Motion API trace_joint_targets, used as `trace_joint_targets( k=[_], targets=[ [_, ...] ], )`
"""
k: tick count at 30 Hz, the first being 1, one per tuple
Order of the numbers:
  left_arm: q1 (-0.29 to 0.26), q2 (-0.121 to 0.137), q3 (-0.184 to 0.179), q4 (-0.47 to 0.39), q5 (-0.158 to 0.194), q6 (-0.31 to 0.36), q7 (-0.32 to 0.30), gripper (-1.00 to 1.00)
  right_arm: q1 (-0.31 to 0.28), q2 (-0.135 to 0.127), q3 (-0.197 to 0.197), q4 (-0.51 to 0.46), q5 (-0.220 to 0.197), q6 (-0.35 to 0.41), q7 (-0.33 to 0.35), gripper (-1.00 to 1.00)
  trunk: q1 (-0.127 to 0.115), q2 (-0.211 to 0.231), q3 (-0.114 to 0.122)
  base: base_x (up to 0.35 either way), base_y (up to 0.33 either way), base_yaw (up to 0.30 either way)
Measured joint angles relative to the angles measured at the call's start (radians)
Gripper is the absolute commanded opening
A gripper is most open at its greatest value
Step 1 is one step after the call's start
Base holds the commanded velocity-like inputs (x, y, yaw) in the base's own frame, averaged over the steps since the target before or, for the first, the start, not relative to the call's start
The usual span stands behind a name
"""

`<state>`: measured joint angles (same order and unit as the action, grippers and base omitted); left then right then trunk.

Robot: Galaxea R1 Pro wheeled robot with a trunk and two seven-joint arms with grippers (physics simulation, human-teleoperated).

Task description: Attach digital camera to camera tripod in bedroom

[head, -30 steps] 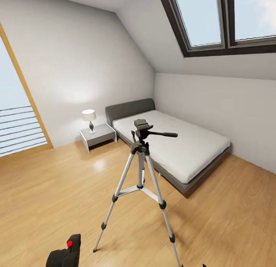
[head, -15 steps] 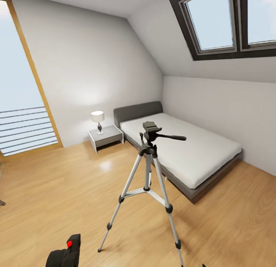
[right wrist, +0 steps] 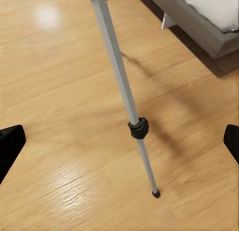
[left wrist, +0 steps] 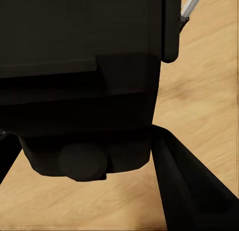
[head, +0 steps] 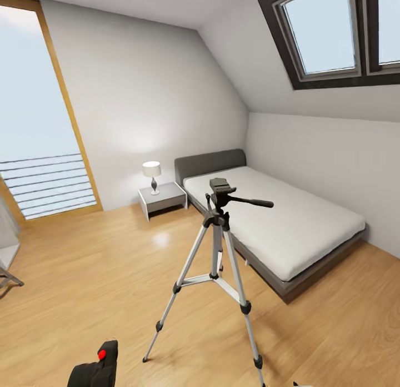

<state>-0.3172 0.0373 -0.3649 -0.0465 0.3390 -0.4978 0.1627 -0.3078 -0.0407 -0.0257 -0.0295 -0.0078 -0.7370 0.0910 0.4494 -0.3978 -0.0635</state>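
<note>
Panning left since the earlier frames, the head camera now takes in more of the tall window (head: 41, 114) and a grey chair edge (head: 6, 248) at the left border, while the bed (head: 278, 226), nightstand (head: 162, 198) and lamp (head: 151, 175) sit further right in the picture; the things themselves keep their places on the floor (head: 83, 287).

From the head view, the tripod (head: 219, 253) stands upright on the wood floor just in front of the bed's near corner, its head bare and its pan handle pointing toward the bed. At the bottom edge the camera (head: 99, 367) shows, black with its red button up, well apart from the tripod and lower left of it.

Seen by the left wrist, the camera (left wrist: 79, 81) fills the space between the left gripper's (left wrist: 94, 181) dark fingers (left wrist: 191, 186), which press against its sides and hold it. A tripod leg (left wrist: 191, 4) shows at a corner.

Through the right wrist view, the right gripper (right wrist: 119, 141) has its fingertips (right wrist: 10, 144) spread wide at opposite edges, holding nothing. Between them a tripod leg (right wrist: 119, 86) slants down to its foot on the floor, with the bed frame (right wrist: 194, 22) beyond.
</note>
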Motion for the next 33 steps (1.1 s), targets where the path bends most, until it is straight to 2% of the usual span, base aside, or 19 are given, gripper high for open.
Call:
trace_joint_targets(
  k=[2,4,13,18,23,29,33],
  targets=[
    [0.012,-0.011,-0.009,-0.004,0.015,0.011,-0.001,-1.00,0.000,0.011,0.001,-0.011,0.011,0.011,-0.002,1.00,0.000,0.000,0.000,0.000,0.000,0.000],
    [0.023,-0.015,-0.002,0.000,0.032,0.018,-0.003,-1.00,0.000,0.022,0.003,-0.015,0.021,0.017,-0.002,1.00,0.000,0.000,0.000,0.000,0.000,0.000],
    [0.076,-0.060,0.003,0.052,-0.003,-0.011,-0.024,-1.00,0.000,0.034,0.009,-0.002,-0.005,-0.024,-0.005,1.00,0.000,0.000,0.000,0.000,0.000,0.000],
    [0.105,-0.063,0.006,0.057,-0.019,-0.013,-0.024,-1.00,0.000,0.035,0.009,-0.002,-0.005,-0.025,-0.006,1.00,0.000,0.000,0.000,0.000,0.011,0.000],
    [0.134,-0.065,0.006,0.058,-0.038,-0.012,-0.023,-1.00,0.000,0.035,0.010,-0.002,-0.006,-0.025,-0.005,1.00,0.000,0.000,0.000,0.004,0.200,0.000],
    [0.134,-0.065,0.006,0.058,-0.045,-0.012,-0.023,-1.00,0.000,0.035,0.010,-0.002,-0.006,-0.025,-0.005,1.00,0.000,0.000,0.000,0.067,0.253,0.000],
    [0.134,-0.065,0.005,0.058,-0.045,-0.012,-0.024,-1.00,0.000,0.035,0.010,-0.002,-0.006,-0.025,-0.006,1.00,0.000,0.000,0.000,0.026,0.072,-0.001]
  ],
)
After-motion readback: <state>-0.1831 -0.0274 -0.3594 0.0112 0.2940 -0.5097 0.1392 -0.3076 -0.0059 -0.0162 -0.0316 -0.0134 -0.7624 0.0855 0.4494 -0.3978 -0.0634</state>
